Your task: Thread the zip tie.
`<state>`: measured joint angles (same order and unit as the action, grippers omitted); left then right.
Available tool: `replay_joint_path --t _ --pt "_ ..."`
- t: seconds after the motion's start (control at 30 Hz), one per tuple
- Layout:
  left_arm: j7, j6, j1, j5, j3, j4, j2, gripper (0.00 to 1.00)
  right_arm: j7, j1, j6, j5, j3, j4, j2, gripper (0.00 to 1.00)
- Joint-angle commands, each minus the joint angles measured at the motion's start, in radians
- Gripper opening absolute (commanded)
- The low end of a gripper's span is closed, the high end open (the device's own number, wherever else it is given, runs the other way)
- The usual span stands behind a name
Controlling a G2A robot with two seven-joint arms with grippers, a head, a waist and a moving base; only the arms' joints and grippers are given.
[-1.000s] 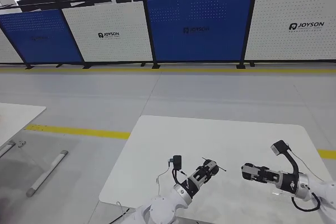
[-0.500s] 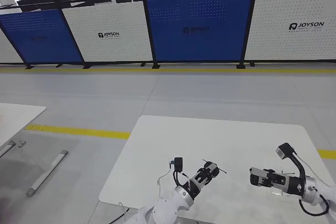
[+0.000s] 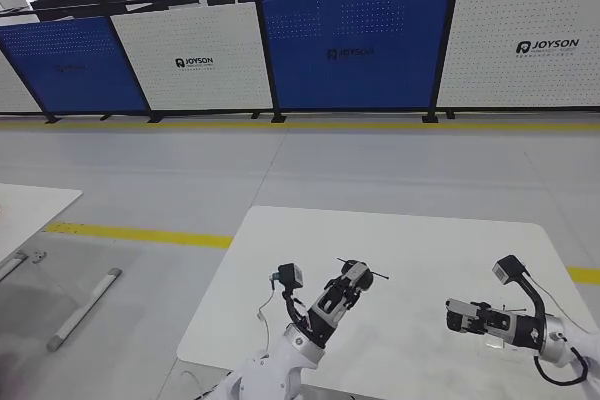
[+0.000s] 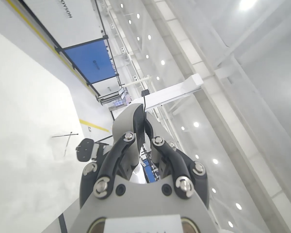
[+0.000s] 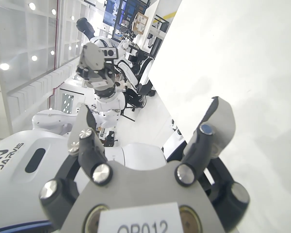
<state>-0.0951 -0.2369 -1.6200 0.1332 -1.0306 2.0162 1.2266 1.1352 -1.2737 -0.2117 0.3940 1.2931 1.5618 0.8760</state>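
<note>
The left gripper point(image 3: 355, 272) is clamped on the black zip tie point(image 4: 144, 93), holding it above the white table point(image 3: 430, 235) toward the near edge, left of middle; the strap pokes out on both sides of the jaws; the right gripper point(image 5: 149, 105) sits over the near right corner, jaws spread wide.

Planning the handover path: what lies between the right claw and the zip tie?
Nothing but bare table between right claw and zip tie, per the top view.
</note>
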Motion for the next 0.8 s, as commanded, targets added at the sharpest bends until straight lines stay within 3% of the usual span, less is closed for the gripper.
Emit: replay_joint_path --t 0.0,0.03,0.27,0.43,0.6,0.77 --pt "0.002 -0.035 -0.024 -0.006 -0.011 0.021 -0.002 0.0 0.0 0.0 0.0 0.0 0.0 0.0 0.0 1.0" --pt "0.002 -0.053 -0.031 0.0 -0.016 0.027 -0.003 0.0 0.0 0.0 0.0 0.0 0.0 0.0 0.0 1.0" --pt "0.003 -0.042 -0.03 -0.002 -0.016 0.019 -0.003 0.0 0.0 0.0 0.0 0.0 0.0 0.0 0.0 1.0" --pt "-0.007 0.05 0.024 -0.013 0.004 -0.076 0.006 0.0 0.0 0.0 0.0 0.0 0.0 0.0 0.0 1.0" --pt "-0.042 0.169 0.098 -0.071 0.079 -0.189 0.025 0.0 0.0 0.0 0.0 0.0 0.0 0.0 0.0 1.0" --pt "-0.057 0.201 0.134 -0.087 0.098 -0.312 0.035 0.0 0.0 0.0 0.0 0.0 0.0 0.0 0.0 1.0"
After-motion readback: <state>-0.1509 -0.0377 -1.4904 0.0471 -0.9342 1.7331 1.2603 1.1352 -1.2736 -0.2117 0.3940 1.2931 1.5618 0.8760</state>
